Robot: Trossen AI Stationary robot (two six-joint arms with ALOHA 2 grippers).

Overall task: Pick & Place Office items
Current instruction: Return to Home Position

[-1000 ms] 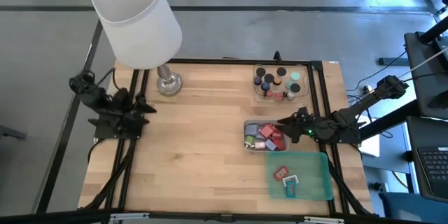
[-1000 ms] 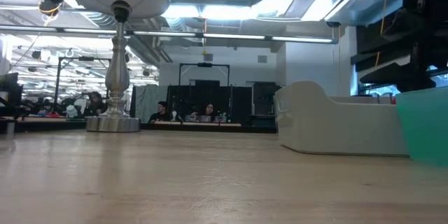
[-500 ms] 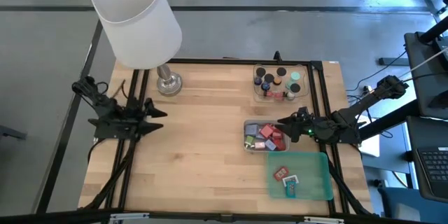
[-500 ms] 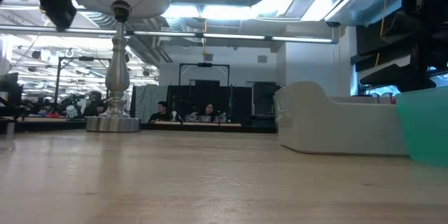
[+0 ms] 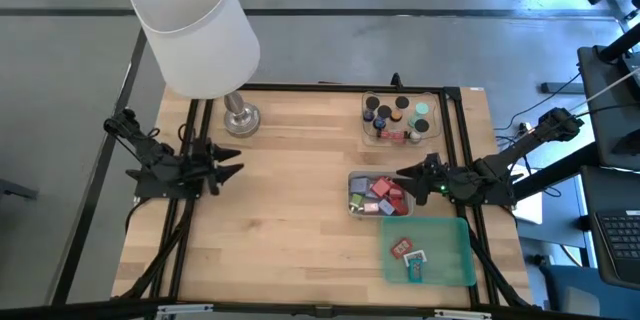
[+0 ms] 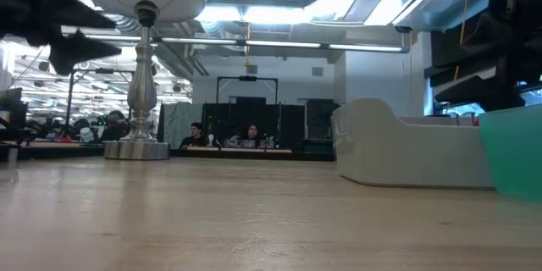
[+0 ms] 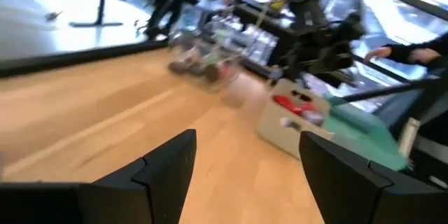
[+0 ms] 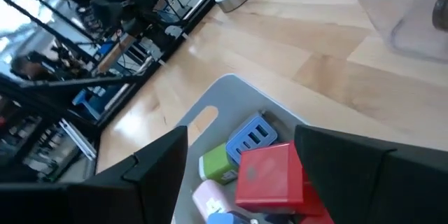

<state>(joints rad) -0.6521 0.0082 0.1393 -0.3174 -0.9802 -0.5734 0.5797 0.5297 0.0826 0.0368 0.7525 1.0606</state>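
Small coloured blocks [image 5: 380, 193] fill a grey tray [image 5: 352, 200] right of the table's middle; the right wrist view shows a red block [image 8: 269, 175], a blue one [image 8: 252, 140] and a green one [image 8: 217, 164]. Small coloured bottles, most with black caps [image 5: 398, 115], stand in a clear tray at the far right. A few pieces [image 5: 408, 255] lie in a green tray [image 5: 450, 260] at the near right. My right gripper [image 5: 405, 178] hangs open over the grey tray's right side, its fingers either side of the red block and above it. My left gripper [image 5: 232, 170] is open over bare wood at the table's left.
A big white-shaded lamp [image 5: 195, 30] stands on its metal base [image 5: 240, 118] at the far left, close behind my left gripper. Bare wood [image 5: 290, 220] lies between the two arms. People sit in the room beyond the far edge [image 6: 224, 135].
My left arm has swung out from the table's left edge toward the right, over the wood near the lamp base, and now shows lower in the low view. My right arm and all the trays have stayed still.
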